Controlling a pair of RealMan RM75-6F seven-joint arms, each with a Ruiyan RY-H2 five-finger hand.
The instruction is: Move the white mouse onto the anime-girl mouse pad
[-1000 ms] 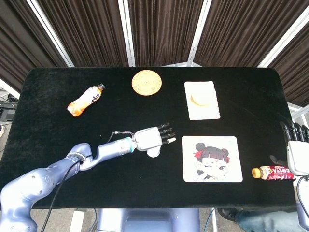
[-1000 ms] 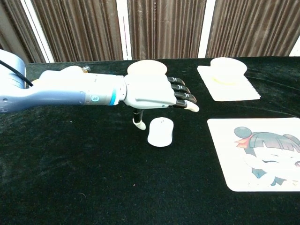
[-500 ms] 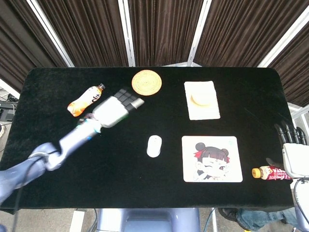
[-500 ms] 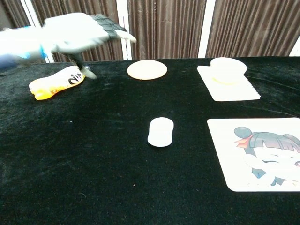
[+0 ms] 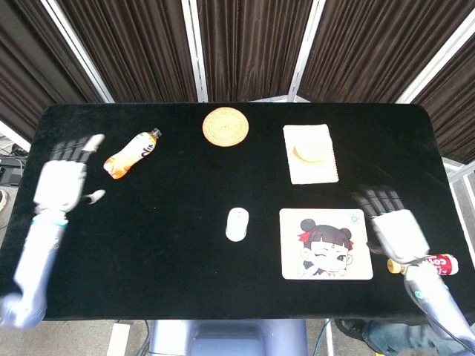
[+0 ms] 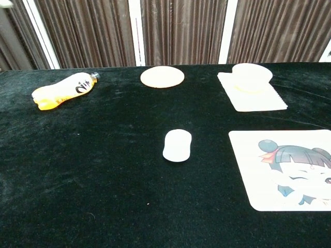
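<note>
Left hand (image 5: 61, 182) at table's (image 5: 171, 259) left edge, fingers spread, holding nothing; orange bottle (image 5: 131, 153) just beyond it, round woven coaster (image 5: 225, 126) near the far edge. White mouse (image 5: 237, 224) mid-table, apart from both hands, just left of the anime-girl mouse pad (image 5: 326, 243) and not touching it. Right hand (image 5: 393, 226) blurred at pad's right edge, fingers apart, empty, small bottle (image 5: 430, 263) beside it.

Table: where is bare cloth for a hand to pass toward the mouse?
Bare cloth lies between the orange bottle and the white mouse, and all along the front edge. It is tighter right of the mouse, where the anime-girl mouse pad lies.
</note>
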